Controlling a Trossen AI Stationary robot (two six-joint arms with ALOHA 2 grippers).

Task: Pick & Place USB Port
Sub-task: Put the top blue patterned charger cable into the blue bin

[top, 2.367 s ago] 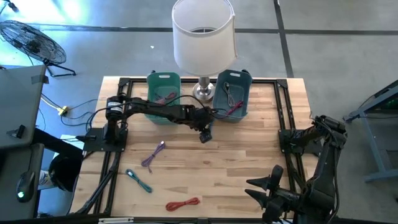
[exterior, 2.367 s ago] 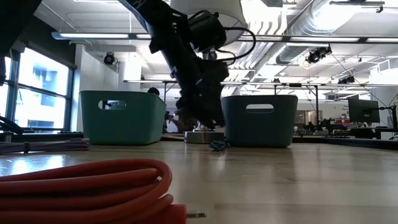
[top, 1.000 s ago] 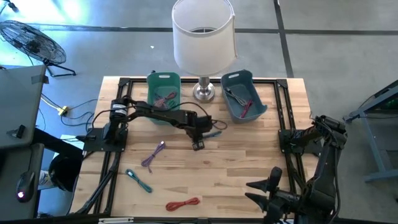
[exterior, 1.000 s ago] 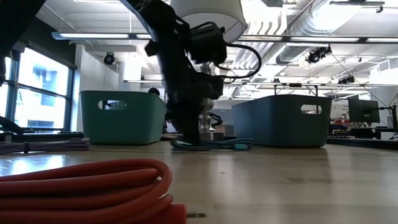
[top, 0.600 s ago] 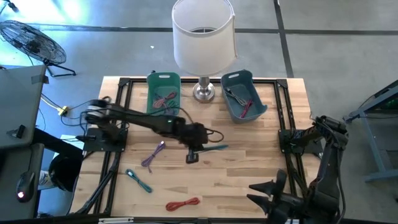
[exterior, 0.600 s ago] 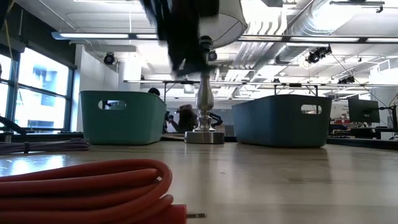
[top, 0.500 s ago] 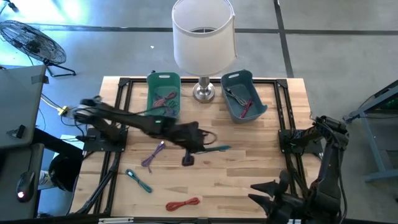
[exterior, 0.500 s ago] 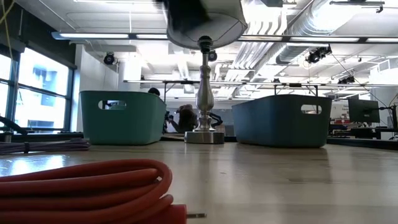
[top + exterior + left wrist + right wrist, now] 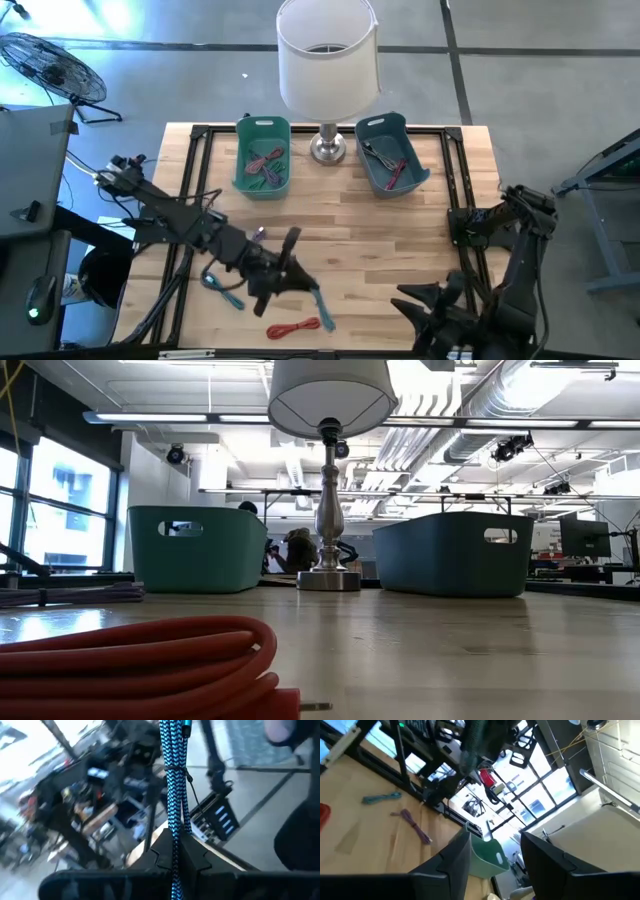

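Note:
My left gripper (image 9: 303, 287) hangs over the table's near middle, shut on a bundled blue-and-black braided USB cable (image 9: 318, 306) (image 9: 175, 780). The cable's free end points toward the near edge, above a coiled red cable (image 9: 296, 327) (image 9: 130, 665). A teal cable (image 9: 224, 290) and a purple cable (image 9: 258, 234) lie on the wood at the left. A green bin (image 9: 263, 180) and a blue bin (image 9: 375, 125), each holding cables, stand at the far edge. My right gripper (image 9: 428, 300) (image 9: 495, 855) waits open at the near right. My left gripper pinches the bundled cable between its two fingers (image 9: 195, 862), at a stretch of the bundle (image 9: 175, 845) below its tie. The fingers lie along the bundle, which sticks out straight beyond the fingertips, connector (image 9: 185, 727) at the far end. The low view shows none of it on the table.
A lamp (image 9: 327, 60) with a white shade stands between the two bins at the far edge. Black frame rails (image 9: 452, 190) run along the table's left, far and right sides. Bare wood lies in the middle and toward the right (image 9: 390, 250).
My left gripper has lifted the blue cable off the table near the lamp and swung it toward the near edge and somewhat left, rising out of the low view. The cable, lying flat on the wood a second ago, now sticks out from the shut fingers.

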